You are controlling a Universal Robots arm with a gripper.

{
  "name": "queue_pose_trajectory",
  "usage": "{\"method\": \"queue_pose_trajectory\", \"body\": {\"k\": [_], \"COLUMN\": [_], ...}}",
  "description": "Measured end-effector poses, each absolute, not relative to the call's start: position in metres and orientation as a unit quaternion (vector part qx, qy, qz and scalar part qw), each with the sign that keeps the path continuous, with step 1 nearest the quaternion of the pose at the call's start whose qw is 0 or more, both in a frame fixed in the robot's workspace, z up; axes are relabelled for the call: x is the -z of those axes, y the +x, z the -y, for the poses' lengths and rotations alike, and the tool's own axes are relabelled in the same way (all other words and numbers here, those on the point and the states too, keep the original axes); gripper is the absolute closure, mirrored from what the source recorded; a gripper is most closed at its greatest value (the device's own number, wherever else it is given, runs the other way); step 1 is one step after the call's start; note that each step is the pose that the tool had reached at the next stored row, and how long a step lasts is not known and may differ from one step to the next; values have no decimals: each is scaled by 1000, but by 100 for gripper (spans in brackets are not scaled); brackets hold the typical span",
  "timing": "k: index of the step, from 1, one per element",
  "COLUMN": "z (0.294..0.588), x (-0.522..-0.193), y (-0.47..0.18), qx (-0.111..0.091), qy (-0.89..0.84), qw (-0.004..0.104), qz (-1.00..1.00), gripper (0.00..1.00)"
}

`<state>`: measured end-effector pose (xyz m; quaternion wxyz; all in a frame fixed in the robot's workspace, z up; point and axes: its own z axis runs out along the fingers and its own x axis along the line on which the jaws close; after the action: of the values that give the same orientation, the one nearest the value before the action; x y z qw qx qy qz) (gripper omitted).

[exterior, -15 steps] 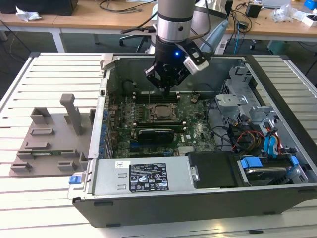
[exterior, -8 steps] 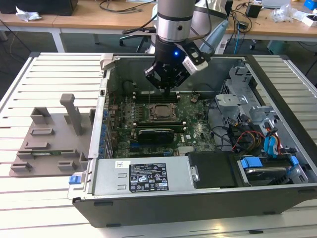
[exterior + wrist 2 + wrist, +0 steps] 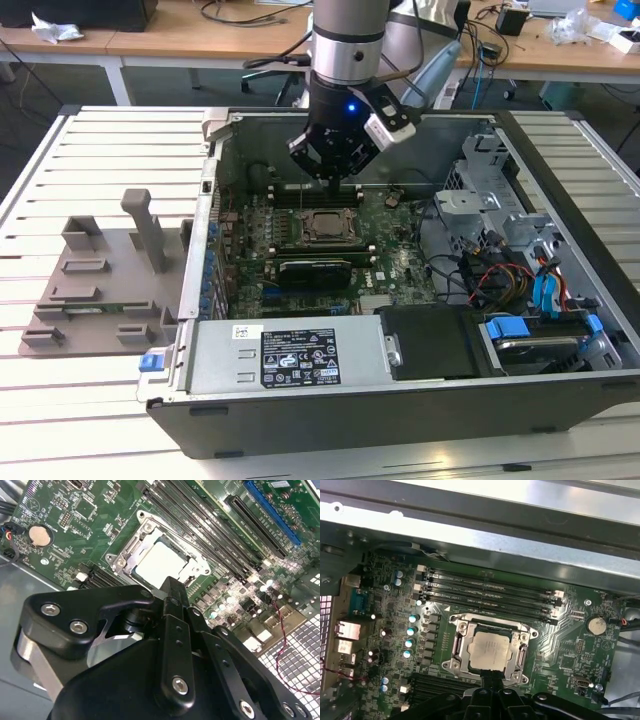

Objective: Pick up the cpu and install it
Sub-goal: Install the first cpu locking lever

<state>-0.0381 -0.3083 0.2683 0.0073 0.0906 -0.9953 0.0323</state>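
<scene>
Second wrist view: cpu (image 3: 159, 562) seen seated in socket frame (image 3: 131, 547) on motherboard (image 3: 75, 515), directly beneath and just ahead of end effector (image 3: 172, 592). Fingers seen drawn together, nothing held. Exterior view: end effector (image 3: 335, 172) poised above socket, inside computer case (image 3: 560, 190).

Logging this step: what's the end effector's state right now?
End effector: shut, holding nothing; it hangs above the cpu, which sits in the socket.

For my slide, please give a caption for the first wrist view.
CPU seated in the motherboard socket, with the claw just beside it.
</scene>
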Motion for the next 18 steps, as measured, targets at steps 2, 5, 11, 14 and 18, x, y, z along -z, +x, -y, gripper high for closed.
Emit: {"method": "queue_pose_trajectory", "body": {"k": [2, 5, 11, 14, 18], "z": [308, 308, 308, 308, 308], "x": [-268, -268, -268, -268, -268], "y": [-40, -43, -45, -46, -47], "qx": [-32, -32, -32, -32, -32], "qy": [91, 91, 91, 91, 91], "qw": [7, 7, 7, 7, 7], "qz": [995, 995, 995, 995, 995], "gripper": [89, 89, 89, 89, 89]}}
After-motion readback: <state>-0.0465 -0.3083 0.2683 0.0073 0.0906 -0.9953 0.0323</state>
